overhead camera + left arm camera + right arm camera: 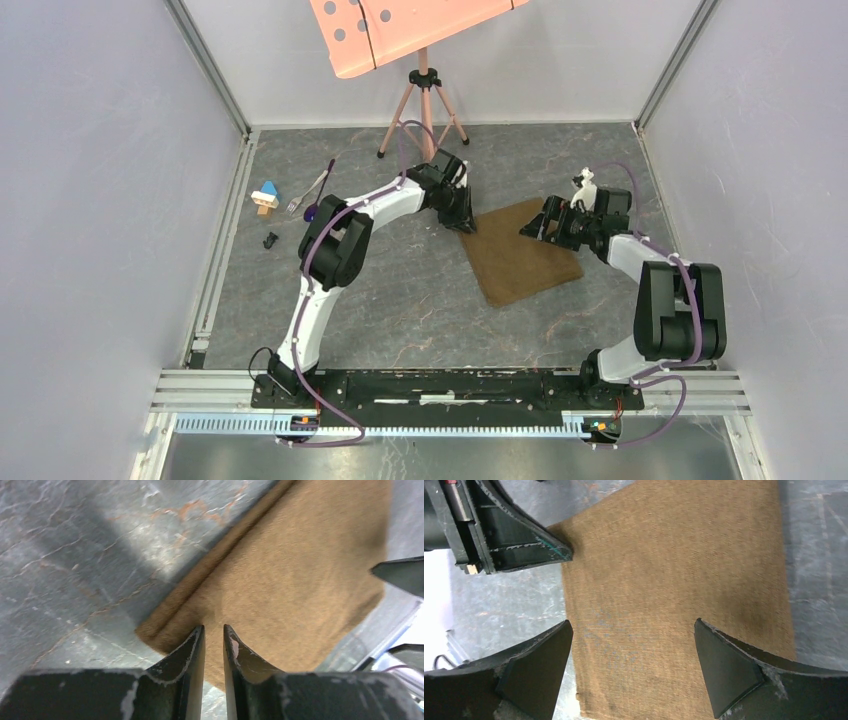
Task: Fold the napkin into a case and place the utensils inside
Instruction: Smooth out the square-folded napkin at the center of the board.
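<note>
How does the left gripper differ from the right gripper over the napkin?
The left gripper shows only a narrow gap between its jaws; the right gripper has them wide apart. The left gripper is at a corner of the napkin; the right gripper is above its flat surface. Both are black and point down at the napkin.

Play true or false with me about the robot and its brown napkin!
The napkin lies on the table. True.
The right claw is shut tight. False: it is wide open above the napkin.
The fork is tucked inside the napkin. False: it lies on the bare table, far off on the left arm's side.
The spoon lies beside the fork. True.
The left claw is at the napkin's edge. True.
</note>
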